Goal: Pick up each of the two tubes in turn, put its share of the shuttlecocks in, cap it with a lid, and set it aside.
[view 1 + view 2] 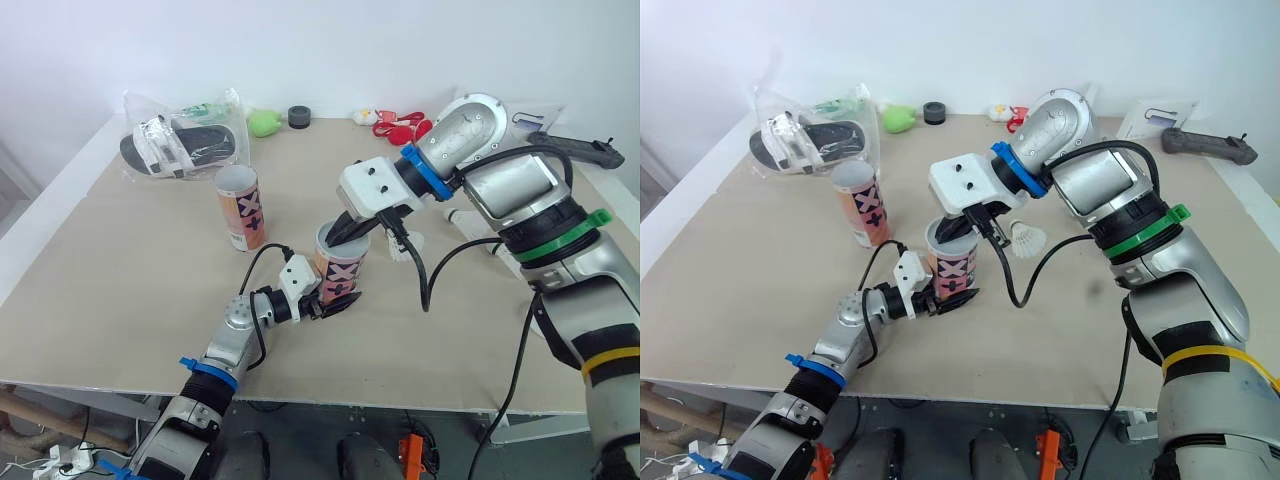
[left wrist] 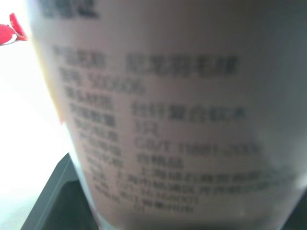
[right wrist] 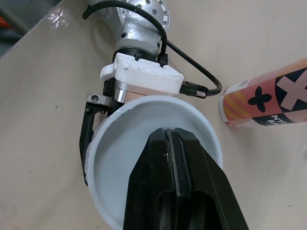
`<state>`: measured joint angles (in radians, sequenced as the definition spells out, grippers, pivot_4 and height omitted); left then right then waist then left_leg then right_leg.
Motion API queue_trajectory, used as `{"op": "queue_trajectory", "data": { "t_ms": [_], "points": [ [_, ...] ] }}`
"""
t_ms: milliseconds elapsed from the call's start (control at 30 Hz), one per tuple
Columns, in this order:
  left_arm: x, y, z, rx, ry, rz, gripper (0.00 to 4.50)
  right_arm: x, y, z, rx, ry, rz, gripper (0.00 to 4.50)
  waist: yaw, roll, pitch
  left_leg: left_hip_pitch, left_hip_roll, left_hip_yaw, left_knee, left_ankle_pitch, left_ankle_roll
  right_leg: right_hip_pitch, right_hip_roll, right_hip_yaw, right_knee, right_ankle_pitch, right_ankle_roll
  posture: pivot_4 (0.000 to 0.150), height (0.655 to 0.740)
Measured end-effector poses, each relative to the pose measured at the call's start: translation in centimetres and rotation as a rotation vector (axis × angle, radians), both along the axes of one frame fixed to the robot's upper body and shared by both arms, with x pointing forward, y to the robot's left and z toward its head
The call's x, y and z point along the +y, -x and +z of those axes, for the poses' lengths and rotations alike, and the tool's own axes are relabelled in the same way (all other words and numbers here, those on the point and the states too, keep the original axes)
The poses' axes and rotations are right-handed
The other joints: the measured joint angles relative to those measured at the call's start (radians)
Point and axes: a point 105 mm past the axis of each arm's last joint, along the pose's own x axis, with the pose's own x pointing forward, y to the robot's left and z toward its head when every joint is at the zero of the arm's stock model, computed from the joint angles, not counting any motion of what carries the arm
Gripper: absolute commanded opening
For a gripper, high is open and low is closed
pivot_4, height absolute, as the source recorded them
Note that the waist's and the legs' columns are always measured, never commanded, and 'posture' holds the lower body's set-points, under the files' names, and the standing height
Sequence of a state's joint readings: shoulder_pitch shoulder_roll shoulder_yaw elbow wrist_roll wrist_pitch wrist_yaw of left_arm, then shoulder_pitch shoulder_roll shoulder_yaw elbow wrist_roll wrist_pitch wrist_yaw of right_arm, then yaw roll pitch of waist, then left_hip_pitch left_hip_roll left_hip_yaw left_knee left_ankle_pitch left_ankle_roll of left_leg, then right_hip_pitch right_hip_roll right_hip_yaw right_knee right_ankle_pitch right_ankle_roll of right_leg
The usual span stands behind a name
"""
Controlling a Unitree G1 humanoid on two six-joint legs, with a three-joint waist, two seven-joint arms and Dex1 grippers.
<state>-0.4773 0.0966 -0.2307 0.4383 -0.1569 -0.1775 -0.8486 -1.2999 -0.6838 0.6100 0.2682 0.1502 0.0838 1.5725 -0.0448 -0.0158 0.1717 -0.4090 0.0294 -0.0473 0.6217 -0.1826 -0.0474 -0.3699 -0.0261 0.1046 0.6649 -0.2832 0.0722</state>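
Observation:
An orange tube with pale X marks stands upright near the table's front middle, and my left gripper is shut on its lower part. Its printed label sits close in front of the left wrist camera. My right gripper is at the tube's white lid, its fingers shut together and pointing down onto it. I cannot see anything between them. A second orange tube stands upright further left. One white shuttlecock lies on the table just right of the held tube.
At the back left lies a clear bag with slippers. Along the back edge are a green object, a black roll and red items. A black controller rests at the back right.

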Motion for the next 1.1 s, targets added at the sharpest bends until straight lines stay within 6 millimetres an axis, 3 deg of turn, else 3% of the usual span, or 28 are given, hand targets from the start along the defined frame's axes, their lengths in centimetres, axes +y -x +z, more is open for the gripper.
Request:
{"op": "queue_trajectory", "data": {
  "t_ms": [133,233,300,367,400,500,633,733,767,900,1000,1100],
  "points": [
    [0.0,0.1,0.0,-0.003,0.002,0.0,3.1,-0.1,0.1,0.3,0.089,-0.089,-0.038,0.04,0.0,0.0,0.0,-0.001,0.0,0.0,0.0,0.0,0.0,0.0,0.0,0.0,0.0,0.0,-0.001,0.15,0.74],
    [-0.1,0.2,0.2,-0.009,0.003,-0.007,3.1,-0.5,0.5,1.2,0.205,-0.252,-0.077,0.86,0.002,0.0,0.001,-0.005,0.0,-0.002,0.0,0.0,0.0,-0.003,0.0,-0.002,0.0,0.003,-0.006,0.15,0.74],
    [-0.2,0.3,0.3,-0.01,0.003,-0.014,3.1,-1.2,1.1,3.2,0.24,-0.409,-0.104,1.87,0.003,0.0,0.001,-0.008,-0.001,-0.004,0.0,0.0,0.0,-0.005,0.0,-0.003,0.0,0.003,-0.006,0.15,0.74],
    [-0.2,0.4,0.4,-0.006,0.004,-0.02,3.91,-1.9,2.0,4.4,0.274,-0.514,-0.116,2.4,0.004,0.0,0.001,-0.009,-0.001,-0.007,-0.001,0.0,-0.001,-0.005,0.0,-0.005,-0.001,0.002,-0.007,0.15,0.74],
    [-0.1,0.4,0.2,0.006,-0.003,-0.025,4.35,-2.8,2.9,4.8,0.313,-0.596,-0.136,3.08,0.009,-0.001,0.001,-0.011,-0.001,-0.01,0.0,-0.001,-0.001,-0.005,0.0,-0.009,-0.001,0.001,-0.009,0.15,0.74],
    [0.1,0.6,-0.1,0.026,-0.016,-0.037,4.5,-4.7,3.2,4.3,0.361,-0.691,-0.245,4.44,0.011,0.0,0.001,-0.012,0.0,-0.01,-0.001,-0.001,-0.001,-0.006,0.0,-0.01,-0.001,0.0,-0.01,0.15,0.74],
    [0.7,0.8,-0.1,0.047,-0.019,-0.06,4.5,-8.0,3.2,1.2,0.392,-0.802,-0.499,4.44,0.006,0.001,0.001,-0.012,0.0,-0.01,-0.002,-0.001,-0.001,-0.007,0.001,-0.01,0.0,0.0,-0.01,0.15,0.74],
    [1.4,1.0,-0.1,0.067,-0.025,-0.078,4.5,-8.9,3.7,-1.0,0.39,-0.877,-0.627,4.44,-0.001,0.001,0.001,-0.012,0.001,-0.011,-0.003,-0.001,-0.001,-0.008,0.002,-0.01,0.0,-0.001,-0.011,0.15,0.74],
    [2.1,1.1,-0.1,0.076,-0.039,-0.088,4.5,-9.0,4.2,-3.0,0.413,-0.911,-0.698,4.44,-0.003,0.001,0.001,-0.012,0.001,-0.01,-0.003,-0.001,-0.001,-0.008,0.003,-0.01,0.001,-0.002,-0.009,0.15,0.74],
    [3.8,1.9,-0.3,0.099,-0.058,-0.098,4.5,-8.3,5.5,-6.3,0.416,-0.964,-0.788,4.44,-0.004,0.0,0.001,-0.012,0.002,-0.011,-0.003,0.0,0.0,-0.009,0.004,-0.01,0.001,-0.004,-0.007,0.15,0.74],
    [6.4,2.7,-0.4,0.122,-0.082,-0.071,4.5,-7.3,6.5,-10.9,0.457,-0.964,-0.89,4.44,-0.006,0.001,0.001,-0.012,0.003,-0.009,-0.004,0.0,0.0,-0.011,0.004,-0.008,0.002,-0.004,-0.007,0.15,0.74],
    [7.6,2.9,-0.4,0.139,-0.096,-0.043,4.5,-6.3,6.5,-12.0,0.428,-0.961,-0.891,4.44,-0.005,0.001,0.002,-0.012,0.002,-0.009,-0.003,0.001,-0.003,-0.011,0.003,-0.008,0.002,-0.003,-0.005,0.15,0.74]
  ]
}}
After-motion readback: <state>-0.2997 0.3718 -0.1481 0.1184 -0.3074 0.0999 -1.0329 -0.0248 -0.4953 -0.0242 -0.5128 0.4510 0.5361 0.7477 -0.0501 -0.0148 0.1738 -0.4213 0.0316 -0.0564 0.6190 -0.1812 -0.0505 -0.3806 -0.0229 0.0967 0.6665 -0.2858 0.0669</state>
